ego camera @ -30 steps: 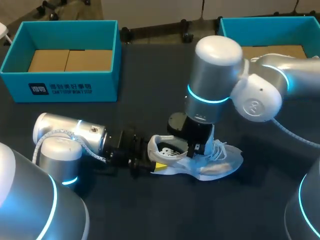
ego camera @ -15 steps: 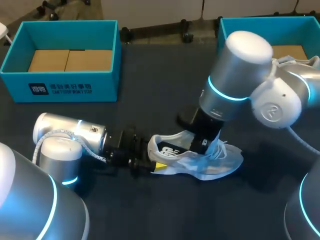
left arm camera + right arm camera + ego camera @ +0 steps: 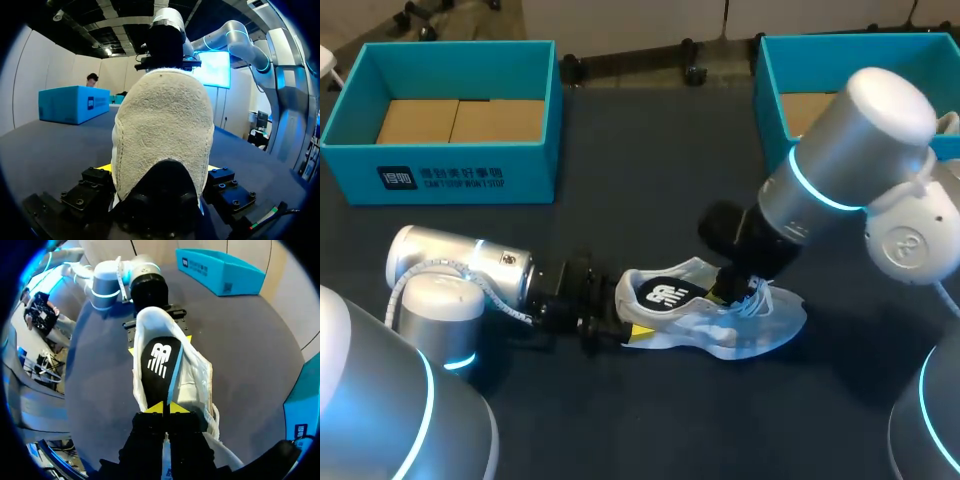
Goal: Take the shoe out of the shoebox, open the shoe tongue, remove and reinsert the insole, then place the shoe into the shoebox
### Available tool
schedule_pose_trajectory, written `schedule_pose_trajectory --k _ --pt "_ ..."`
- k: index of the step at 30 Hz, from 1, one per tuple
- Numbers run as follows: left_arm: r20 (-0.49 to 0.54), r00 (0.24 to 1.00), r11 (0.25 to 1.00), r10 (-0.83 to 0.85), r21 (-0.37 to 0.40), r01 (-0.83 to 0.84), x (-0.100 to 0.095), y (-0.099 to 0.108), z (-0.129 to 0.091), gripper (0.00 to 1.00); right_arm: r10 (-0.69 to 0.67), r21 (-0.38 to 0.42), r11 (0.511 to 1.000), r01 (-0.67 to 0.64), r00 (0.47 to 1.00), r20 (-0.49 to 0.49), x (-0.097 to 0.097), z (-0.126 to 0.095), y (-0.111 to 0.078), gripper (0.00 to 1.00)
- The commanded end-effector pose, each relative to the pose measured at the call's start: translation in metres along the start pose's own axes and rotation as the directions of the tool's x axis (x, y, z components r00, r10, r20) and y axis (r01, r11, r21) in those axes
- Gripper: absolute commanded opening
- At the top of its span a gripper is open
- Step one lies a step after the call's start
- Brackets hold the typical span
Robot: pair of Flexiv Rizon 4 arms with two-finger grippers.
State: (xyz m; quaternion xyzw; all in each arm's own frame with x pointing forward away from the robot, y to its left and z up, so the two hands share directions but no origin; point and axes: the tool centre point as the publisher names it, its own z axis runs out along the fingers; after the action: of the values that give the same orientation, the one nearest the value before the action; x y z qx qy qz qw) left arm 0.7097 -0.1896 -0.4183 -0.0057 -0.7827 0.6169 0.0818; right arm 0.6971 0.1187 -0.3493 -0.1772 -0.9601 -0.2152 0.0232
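Observation:
A white shoe [image 3: 745, 325] stands on its sole on the dark table, heel toward my left arm. My left gripper [image 3: 620, 325] lies low on the table with its fingers on either side of the heel [image 3: 162, 130], holding it. My right gripper [image 3: 728, 292] sits over the shoe's throat, shut on the front end of the black insole [image 3: 665, 294]. In the right wrist view the yellow tips [image 3: 164, 408] pinch the insole [image 3: 160, 360], which slants up out of the shoe [image 3: 200, 375]. Loose laces trail beside the toe.
An open teal shoebox [image 3: 445, 165] with a cardboard bottom stands at the back left. A second teal box [image 3: 775, 90] stands at the back right, partly behind my right arm. Bare dark table lies in front of the shoe.
My right arm has lifted a little and tilted over the shoe's opening, pulling the insole up, and its printed heel now shows more fully. The left arm and the shoe have stayed put.

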Motion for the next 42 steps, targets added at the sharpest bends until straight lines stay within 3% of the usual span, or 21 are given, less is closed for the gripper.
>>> schedule_pose_trajectory --k 1,10,20,21,23,27,28,35,42 --pt "0.001 1.000 1.000 0.000 -0.001 0.000 -0.001 0.004 0.001 0.00 -0.005 -0.150 0.989 0.005 1.000 0.003 0.003 -0.009 -0.007 0.00" --pt "0.001 1.000 1.000 0.000 -0.001 0.000 -0.001 0.004 0.001 0.00 -0.001 -0.219 0.976 0.000 1.000 -0.007 -0.001 -0.013 -0.011 0.00" --pt "0.001 1.000 1.000 0.000 -0.001 0.000 -0.001 0.004 0.001 0.00 -0.094 -0.148 0.985 0.089 0.995 -0.027 0.004 -0.021 0.015 0.00" --pt "0.001 1.000 1.000 0.000 -0.001 0.000 -0.001 0.004 0.001 0.00 -0.104 -0.139 0.985 0.098 0.994 -0.031 0.005 -0.022 0.017 0.02" --pt "0.001 1.000 1.000 0.000 -0.001 0.000 -0.001 0.004 0.001 0.00 -0.115 -0.095 0.989 0.110 0.992 -0.049 0.007 -0.022 0.022 0.24" --pt "0.001 1.000 1.000 0.000 -0.001 0.000 -0.001 0.004 0.001 0.00 -0.129 -0.058 0.990 0.126 0.990 -0.060 0.009 -0.023 0.026 0.34" --pt "0.001 1.000 1.000 0.000 -0.001 0.000 -0.001 0.004 0.001 0.00 -0.121 -0.042 0.992 0.119 0.991 -0.056 0.010 -0.024 0.027 0.42" --pt "0.001 1.000 1.000 0.000 -0.001 0.000 -0.001 0.004 0.001 0.00 -0.101 -0.007 0.995 0.101 0.995 -0.017 0.013 -0.029 0.032 0.43" --pt "0.001 1.000 1.000 0.000 -0.001 0.000 -0.001 0.004 0.001 0.00 -0.075 0.030 0.997 0.077 0.996 -0.053 0.007 -0.029 0.040 0.42"
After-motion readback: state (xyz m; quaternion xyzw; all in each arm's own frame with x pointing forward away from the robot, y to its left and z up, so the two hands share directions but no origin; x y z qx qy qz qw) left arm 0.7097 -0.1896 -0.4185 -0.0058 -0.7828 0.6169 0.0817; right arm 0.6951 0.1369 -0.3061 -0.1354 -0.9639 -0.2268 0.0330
